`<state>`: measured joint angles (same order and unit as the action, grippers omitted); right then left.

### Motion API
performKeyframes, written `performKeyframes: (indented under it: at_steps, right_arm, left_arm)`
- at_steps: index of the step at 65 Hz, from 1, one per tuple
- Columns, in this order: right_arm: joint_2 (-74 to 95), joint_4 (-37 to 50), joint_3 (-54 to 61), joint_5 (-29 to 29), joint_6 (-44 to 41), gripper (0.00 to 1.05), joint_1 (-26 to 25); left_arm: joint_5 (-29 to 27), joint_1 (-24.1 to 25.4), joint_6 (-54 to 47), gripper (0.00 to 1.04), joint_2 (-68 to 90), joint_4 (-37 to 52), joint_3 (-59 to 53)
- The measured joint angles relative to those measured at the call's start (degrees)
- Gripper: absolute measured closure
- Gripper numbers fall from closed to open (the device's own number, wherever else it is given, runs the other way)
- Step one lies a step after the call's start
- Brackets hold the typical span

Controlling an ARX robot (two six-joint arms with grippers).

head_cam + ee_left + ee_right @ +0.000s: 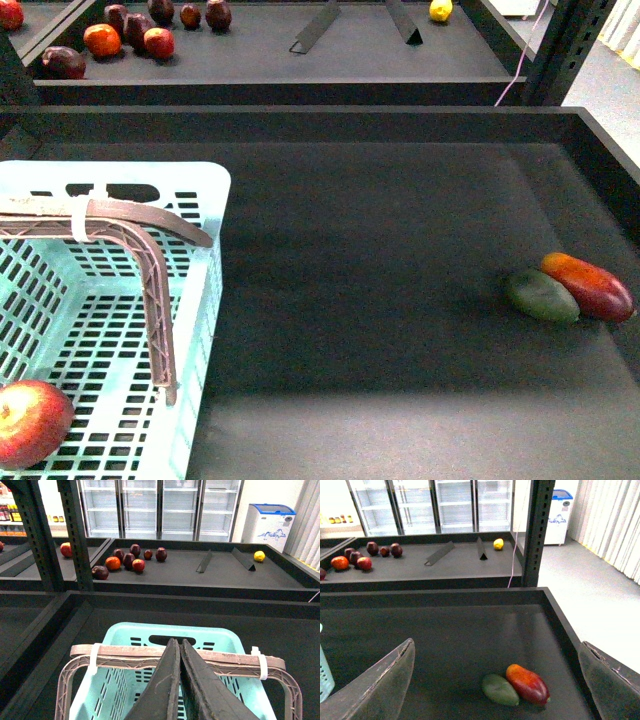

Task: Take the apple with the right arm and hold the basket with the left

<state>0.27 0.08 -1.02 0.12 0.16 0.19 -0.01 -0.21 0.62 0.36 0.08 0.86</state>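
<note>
The pale turquoise basket [205, 300] stands at the front left of the dark shelf, its brown lattice handle [150, 290] raised, with a white zip tie [79, 220]. The red apple [30, 422] lies inside the basket at its near corner. Neither gripper shows in the front view. In the left wrist view my left gripper [179, 647] is shut, its fingers pressed together just above the handle [125, 652] and the basket [150, 632]. In the right wrist view my right gripper [495, 680] is open and empty, above the shelf; a sliver of the basket [324, 677] shows at the edge.
A red-orange mango [588, 285] and a green mango [541, 296] lie side by side at the right of the shelf, also in the right wrist view [527, 684]. Several dark-red and orange fruits [130, 35] and a yellow fruit [440, 10] lie on the farther shelf. A raised rim [300, 120] edges the shelf.
</note>
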Motion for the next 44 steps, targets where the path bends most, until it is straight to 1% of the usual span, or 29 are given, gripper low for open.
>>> performKeyframes:
  at_steps: [5, 6, 7, 11, 15, 16, 17, 20, 24, 27, 28, 30, 31, 34, 36, 39, 44]
  right_arm:
    - [0.00, 0.00, 0.02, 0.00, 0.00, 0.09, 0.00]
    - [0.00, -0.02, 0.02, 0.00, 0.00, 0.09, 0.00]
    - [0.00, 0.00, 0.02, 0.00, 0.00, 0.09, 0.00]
    - [0.00, -0.02, 0.00, 0.00, 0.00, 0.09, 0.00]
    - [0.00, 0.00, 0.02, 0.00, -0.02, 0.09, 0.00]
    - [0.00, -0.02, 0.00, 0.00, 0.00, 0.09, 0.00]
    - [0.00, -0.02, 0.02, 0.00, 0.00, 0.09, 0.00]
    - [0.00, 0.00, 0.02, 0.00, 0.00, 0.09, 0.00]
    - [0.00, -0.02, 0.00, 0.00, 0.00, 0.09, 0.00]
    - [0.00, -0.02, 0.02, 0.00, 0.00, 0.09, 0.00]
    - [0.00, 0.00, 0.02, 0.00, 0.00, 0.09, 0.00]
    - [0.00, 0.00, 0.02, 0.00, 0.00, 0.09, 0.00]
    - [0.00, -0.02, 0.02, 0.00, 0.00, 0.09, 0.00]
    - [0.00, 0.00, 0.00, 0.00, -0.02, 0.09, 0.00]
    - [0.00, 0.00, 0.02, 0.00, 0.00, 0.09, 0.00]
    - [0.00, -0.02, 0.02, 0.00, 0.00, 0.09, 0.00]
    - [0.00, -0.02, 0.02, 0.00, 0.00, 0.09, 0.00]
  left_arm:
    - [0.00, 0.00, 0.04, 1.01, 0.00, 0.00, 0.00]
    - [0.00, 0.00, 0.02, 0.98, 0.00, 0.00, 0.00]
    - [0.00, 0.00, 0.02, 0.92, 0.00, 0.00, 0.00]
    - [0.00, 0.00, 0.00, 0.81, 0.00, 0.00, 0.00]
    - [0.00, 0.00, 0.02, 0.67, 0.00, 0.00, 0.00]
    - [0.00, 0.00, 0.02, 0.62, 0.00, 0.00, 0.00]
    - [0.00, 0.00, 0.02, 0.60, 0.00, 0.00, 0.00]
    - [0.00, 0.00, 0.00, 0.49, 0.00, 0.00, 0.00]
    - [0.00, 0.00, 0.00, 0.39, 0.00, 0.00, 0.00]
    - [0.00, 0.00, 0.02, 0.28, 0.00, 0.00, 0.00]
    - [0.00, 0.00, 0.02, 0.26, 0.00, 0.00, 0.00]
    - [0.00, 0.00, 0.02, 0.19, 0.00, 0.00, 0.00]
    - [0.00, 0.00, 0.02, 0.18, 0.00, 0.00, 0.00]
    - [0.00, 0.00, 0.00, 0.07, 0.00, 0.00, 0.00]
    - [0.00, 0.00, -0.11, 0.05, 0.00, 0.00, 0.00]
    - [0.00, 0.00, -0.09, 0.08, 0.00, 0.00, 0.00]
    - [0.00, 0.00, -0.09, 0.07, 0.00, 0.00, 0.00]
